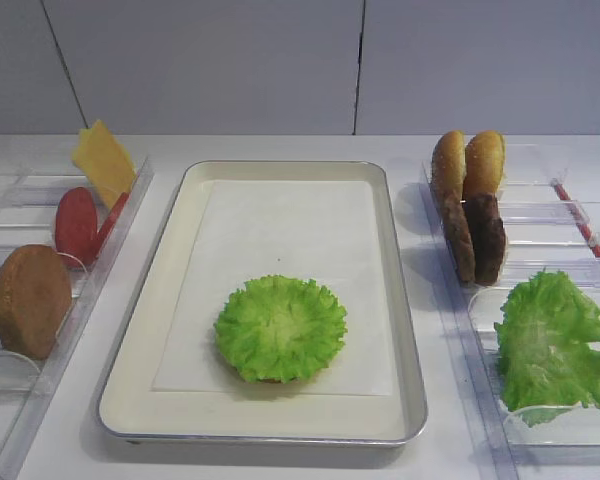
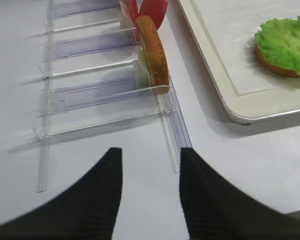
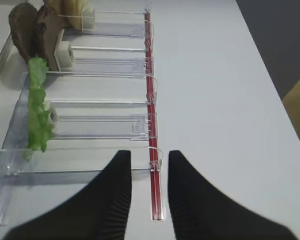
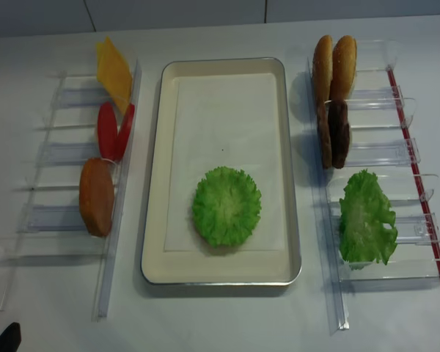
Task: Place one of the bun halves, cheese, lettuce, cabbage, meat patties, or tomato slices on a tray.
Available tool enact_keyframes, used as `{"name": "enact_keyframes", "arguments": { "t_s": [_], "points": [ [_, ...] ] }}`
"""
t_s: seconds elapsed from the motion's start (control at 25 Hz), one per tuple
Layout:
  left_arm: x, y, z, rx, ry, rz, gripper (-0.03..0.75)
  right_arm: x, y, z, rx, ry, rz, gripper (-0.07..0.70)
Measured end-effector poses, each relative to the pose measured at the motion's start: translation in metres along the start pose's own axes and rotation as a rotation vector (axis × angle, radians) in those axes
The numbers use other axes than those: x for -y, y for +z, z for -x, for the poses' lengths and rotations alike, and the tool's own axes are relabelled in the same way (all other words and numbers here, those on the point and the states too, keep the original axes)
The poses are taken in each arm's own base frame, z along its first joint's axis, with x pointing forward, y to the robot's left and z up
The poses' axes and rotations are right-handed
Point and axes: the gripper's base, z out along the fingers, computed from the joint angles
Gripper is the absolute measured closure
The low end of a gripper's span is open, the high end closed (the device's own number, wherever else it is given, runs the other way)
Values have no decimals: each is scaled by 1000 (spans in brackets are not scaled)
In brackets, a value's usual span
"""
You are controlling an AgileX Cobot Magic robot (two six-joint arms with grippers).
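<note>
The round frilly lettuce (image 1: 280, 327) lies on a bun half (image 2: 274, 66) in the near part of the silver tray (image 1: 280, 170), on its white paper. The left rack holds cheese (image 1: 103, 160), tomato slices (image 1: 77, 225) and a bun half (image 1: 30, 300). Standing in the right rack are two bun halves (image 1: 465, 165), meat patties (image 1: 475, 235) and the wavy cabbage leaf (image 1: 552, 340). My left gripper (image 2: 151, 165) hovers open and empty over the table near the left rack's front end. My right gripper (image 3: 150, 165) is open and empty above the right rack's red strip (image 3: 151, 105).
Clear plastic racks (image 4: 66, 154) (image 4: 396, 213) flank the tray on both sides. Bare white table runs along the front edge and to the right of the right rack. A grey wall stands behind.
</note>
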Motion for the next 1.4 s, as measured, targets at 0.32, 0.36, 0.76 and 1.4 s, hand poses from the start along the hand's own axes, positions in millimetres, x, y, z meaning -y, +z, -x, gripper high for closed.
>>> {"name": "enact_keyframes", "arguments": {
  "t_s": [0.32, 0.36, 0.76, 1.4],
  "points": [
    [0, 0, 0, 0, 0, 0, 455, 0, 0, 0, -1, 49, -18, 417],
    [0, 0, 0, 0, 0, 0, 455, 0, 0, 0, 2, 49, -18, 417],
    [0, 0, 0, 0, 0, 0, 455, 0, 0, 0, 3, 50, -18, 417],
    [0, 0, 0, 0, 0, 0, 455, 0, 0, 0, 3, 50, -18, 417]
  ]
}}
